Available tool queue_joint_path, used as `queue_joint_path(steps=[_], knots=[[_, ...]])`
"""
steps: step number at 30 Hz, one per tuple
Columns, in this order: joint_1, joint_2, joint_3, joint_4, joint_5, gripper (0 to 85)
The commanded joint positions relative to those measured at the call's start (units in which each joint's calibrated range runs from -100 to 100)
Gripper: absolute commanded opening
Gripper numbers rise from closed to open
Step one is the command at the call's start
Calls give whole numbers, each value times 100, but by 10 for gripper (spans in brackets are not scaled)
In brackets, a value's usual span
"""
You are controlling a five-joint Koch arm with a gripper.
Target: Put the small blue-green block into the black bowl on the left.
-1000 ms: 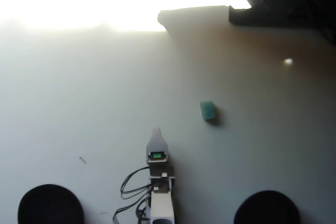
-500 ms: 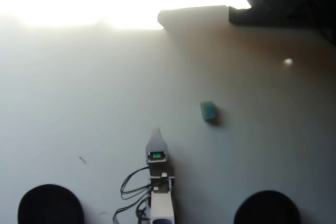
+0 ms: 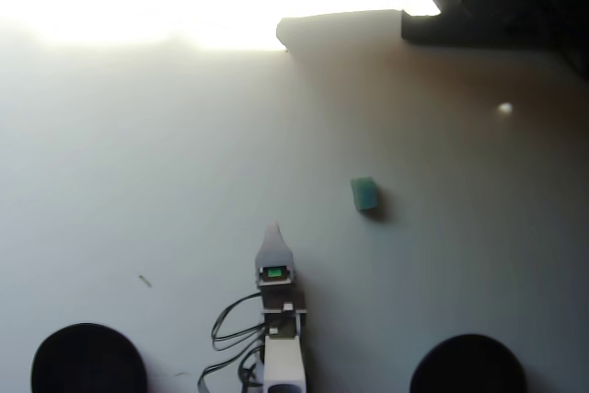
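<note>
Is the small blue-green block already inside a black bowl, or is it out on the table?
Out. The small blue-green block lies on the bare table, far from both black bowls at the bottom edge.

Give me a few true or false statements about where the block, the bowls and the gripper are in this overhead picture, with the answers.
1. The small blue-green block lies on the bare table. True.
2. The block is inside a black bowl. False: it lies apart from both bowls, further up the overhead view.
3. One black bowl sits at the bottom left and another black bowl at the bottom right. True.
4. The gripper is holding the block. False: its tip is apart from the block, lower and to the left.
5. The block lies left of the gripper. False: it lies to the right.
</note>
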Motion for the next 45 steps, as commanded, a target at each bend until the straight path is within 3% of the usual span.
queue_joint_path(steps=[1, 6, 15, 24, 30, 36, 43, 45], knots=[[-10, 188, -18, -20, -29, 486], [5, 188, -18, -28, -117, 486], [-44, -465, -18, -118, -737, 478], [-361, -1376, 379, -377, -2061, 472], [-611, -1376, 657, -264, -3214, 475], [-781, -1279, 1082, -4, -3985, 476], [-1143, -819, 1535, 531, -5158, 480], [-1270, -208, 1784, 871, -5319, 480]])
